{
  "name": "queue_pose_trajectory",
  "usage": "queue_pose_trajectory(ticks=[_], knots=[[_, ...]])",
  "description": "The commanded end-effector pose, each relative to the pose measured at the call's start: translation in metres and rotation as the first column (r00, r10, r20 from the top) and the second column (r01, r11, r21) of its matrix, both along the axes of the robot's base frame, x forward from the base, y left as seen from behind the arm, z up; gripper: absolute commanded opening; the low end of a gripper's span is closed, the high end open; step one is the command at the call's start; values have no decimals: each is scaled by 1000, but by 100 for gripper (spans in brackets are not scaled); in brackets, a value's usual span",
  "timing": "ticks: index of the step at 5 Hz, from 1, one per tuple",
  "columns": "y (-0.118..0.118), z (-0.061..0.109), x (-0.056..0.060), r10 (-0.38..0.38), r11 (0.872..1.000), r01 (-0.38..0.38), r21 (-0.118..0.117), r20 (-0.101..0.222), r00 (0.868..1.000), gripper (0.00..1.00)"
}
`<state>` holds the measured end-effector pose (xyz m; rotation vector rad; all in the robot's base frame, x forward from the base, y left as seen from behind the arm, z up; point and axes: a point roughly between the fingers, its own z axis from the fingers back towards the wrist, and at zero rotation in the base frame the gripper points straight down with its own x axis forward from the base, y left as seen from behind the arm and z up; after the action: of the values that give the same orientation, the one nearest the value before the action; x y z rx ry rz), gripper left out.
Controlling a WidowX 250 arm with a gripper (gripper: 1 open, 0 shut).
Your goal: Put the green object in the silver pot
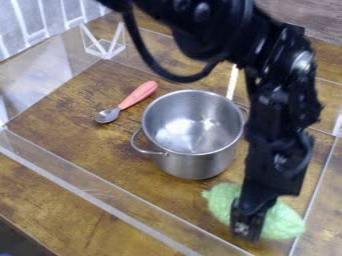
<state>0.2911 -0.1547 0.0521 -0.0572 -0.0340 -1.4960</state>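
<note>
Nearest the camera, the one black robot gripper [249,228] hangs straight down over the light green, bumpy-skinned oval toy vegetable [274,220], which it holds just off the brown wooden table [67,140] near its front right corner, just beside the pot and not inside it. The picture is blurred here and the arm's lower link covers much of the toy, but the jaws are pinching the green skin, and the toy is just lifted off the wood. My guess is that the gripper sits where it does because the pickup is the step in hand, and the task is at an early stage.

Just behind stands the shiny round stainless-steel pot [195,130], upright and empty, its mouth open upward, so the toy can be dropped in from above. One loop handle shows on its left side.

Farther back, left of the pot, lies a small metal spoon with a red handle [123,103], apart from the pot and out of the arm's way.

There is one of each: toy, pot, spoon, gripper.
</note>
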Motion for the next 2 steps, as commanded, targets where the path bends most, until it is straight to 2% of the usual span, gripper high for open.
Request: queue_pose_trajectory(ticks=[1,2], knots=[[8,66,23,54,998,-52,-19,80,995,0],[24,88,35,15,1000,-16,13,86,996,0]])
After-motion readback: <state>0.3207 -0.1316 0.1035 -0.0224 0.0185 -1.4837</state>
